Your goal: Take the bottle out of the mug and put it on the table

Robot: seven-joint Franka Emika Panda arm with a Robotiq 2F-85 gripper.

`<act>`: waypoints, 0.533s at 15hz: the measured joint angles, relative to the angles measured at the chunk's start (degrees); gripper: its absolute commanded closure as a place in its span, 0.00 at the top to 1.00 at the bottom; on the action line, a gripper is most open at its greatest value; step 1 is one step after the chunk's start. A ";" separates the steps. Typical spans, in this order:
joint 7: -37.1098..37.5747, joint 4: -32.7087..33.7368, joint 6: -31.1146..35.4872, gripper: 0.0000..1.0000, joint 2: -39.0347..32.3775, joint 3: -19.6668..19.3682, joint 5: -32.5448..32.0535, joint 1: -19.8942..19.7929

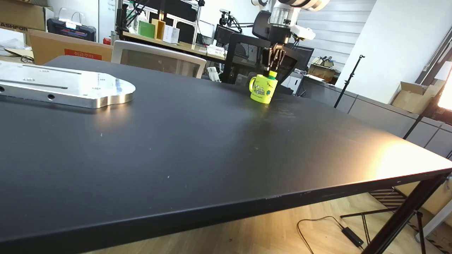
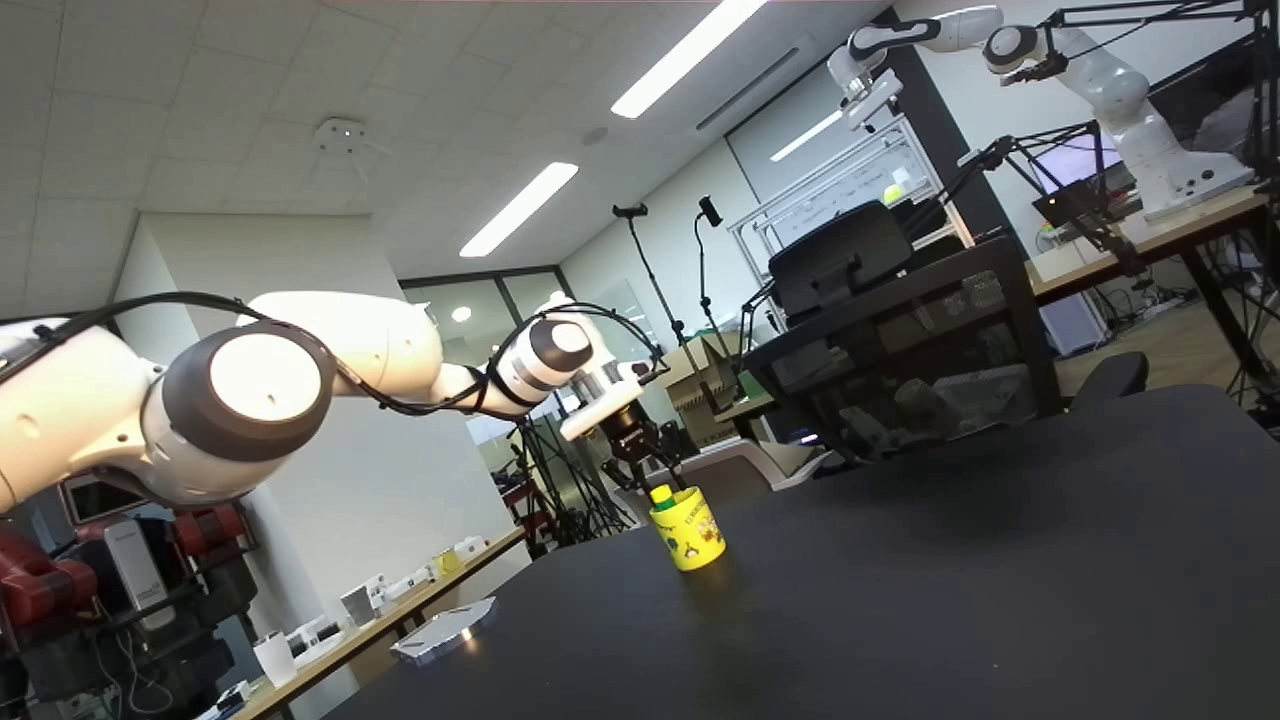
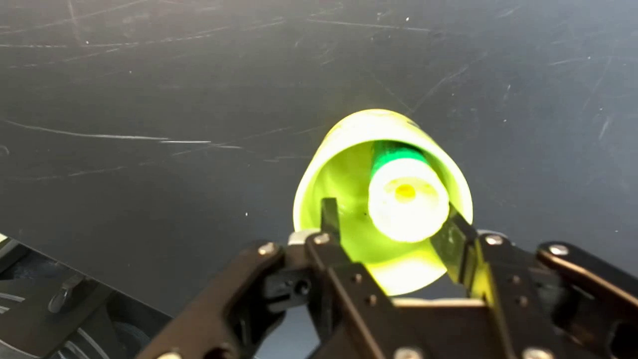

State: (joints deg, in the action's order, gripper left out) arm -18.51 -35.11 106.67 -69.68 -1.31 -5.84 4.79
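A yellow mug (image 1: 262, 89) stands upright on the dark table (image 1: 197, 151); it also shows in an exterior view (image 2: 692, 535) and the wrist view (image 3: 376, 124). A bottle with a green neck and yellow cap (image 1: 272, 74) stands inside the mug, its cap (image 2: 661, 494) above the rim. In the wrist view the cap (image 3: 408, 209) looks bright white and sits toward the right side of the mug. My gripper (image 3: 390, 204) is open over the mug, fingers either side of the cap. The right finger is close to or touching the cap; the left stands apart. The bottle's lower part is hidden.
A shiny metal plate (image 1: 70, 86) lies on the table, also seen in an exterior view (image 2: 445, 630). A white-framed chair (image 1: 159, 60) and a black mesh chair (image 2: 910, 350) stand at the table's edge. The mug's handle (image 1: 251, 84) points away from the cap side.
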 measured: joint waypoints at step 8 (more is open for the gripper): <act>0.08 0.02 -2.51 0.21 0.09 -0.37 0.16 -0.24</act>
State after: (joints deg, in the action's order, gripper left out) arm -18.42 -35.09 104.17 -69.59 -1.68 -5.68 4.55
